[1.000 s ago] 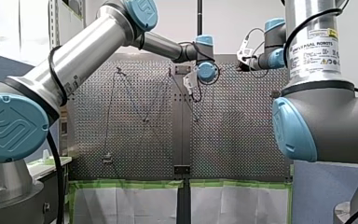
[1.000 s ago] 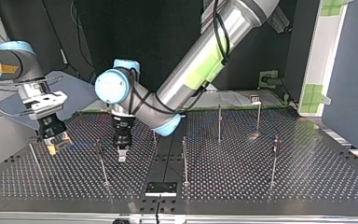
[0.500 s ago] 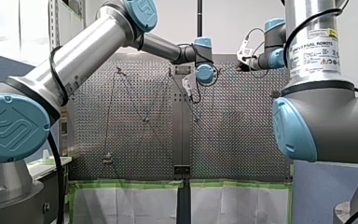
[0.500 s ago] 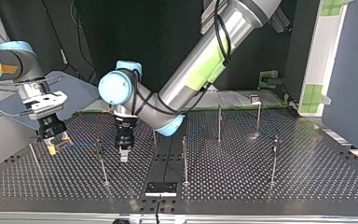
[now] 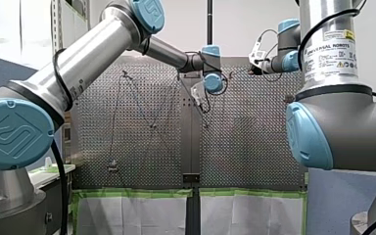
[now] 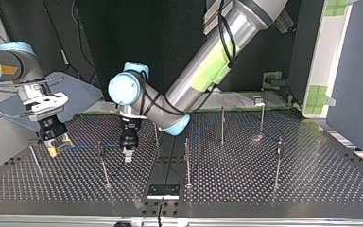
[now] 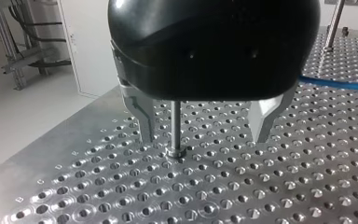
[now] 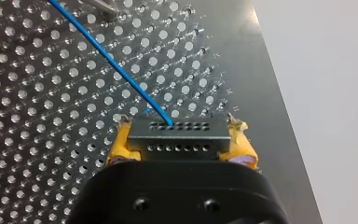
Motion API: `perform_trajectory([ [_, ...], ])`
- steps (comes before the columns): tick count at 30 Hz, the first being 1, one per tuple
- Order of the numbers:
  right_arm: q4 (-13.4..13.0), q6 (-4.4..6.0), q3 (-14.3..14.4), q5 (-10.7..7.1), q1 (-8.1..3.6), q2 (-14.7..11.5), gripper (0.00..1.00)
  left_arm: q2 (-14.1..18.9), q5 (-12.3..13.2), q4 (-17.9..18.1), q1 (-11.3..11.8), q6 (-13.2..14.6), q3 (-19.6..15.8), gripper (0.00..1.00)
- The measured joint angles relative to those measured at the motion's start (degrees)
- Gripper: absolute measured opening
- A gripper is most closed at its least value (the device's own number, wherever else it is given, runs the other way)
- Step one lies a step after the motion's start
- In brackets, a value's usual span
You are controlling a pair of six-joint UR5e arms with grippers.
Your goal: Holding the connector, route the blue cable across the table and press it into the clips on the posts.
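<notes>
Right hand [image 8: 179, 140] is clamping the grey connector [image 8: 177, 136] crosswise between its yellow pads [image 8: 121, 148], with one pad pressing on each end of the block. From the connector's forward face the blue cable [image 8: 116, 70] is slanting ahead and to the left of the hand, low over the perforated counter [image 8: 37, 140]. In the top view this hand [image 6: 54, 142] is hanging at the left, just above the counter [image 6: 312, 179]. The cable [image 6: 82, 147] is showing there as a faint line stretching from it toward a thin post [image 6: 103, 165].

Left hand [image 7: 205, 133] is hovering close over the counter with its metal fingers [image 7: 144, 123] spread wide and gripping nothing. In its wrist view an upright post [image 7: 175, 126] is showing in the gap between the fingers and touching neither. A stretch of the blue cable [image 7: 340, 84] is passing beyond this hand, off to one side and well apart from the fingers. In the top view the left hand [image 6: 128, 153] is pointing downward near the middle of the counter, between two posts. It is standing apart from the right hand and the connector.
</notes>
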Motion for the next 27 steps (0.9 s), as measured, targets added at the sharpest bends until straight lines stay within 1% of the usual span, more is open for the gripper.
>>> perform_trajectory([
  [11,0.0,0.0,0.0,0.0,0.0,0.0,0.0,0.05,1.02,1.54,0.32,-0.46,-1.32,0.98],
  [27,0.0,0.0,0.0,0.0,0.0,0.0,0.0,0.08,1.7,2.57,0.54,-0.77,-2.21,0.98],
])
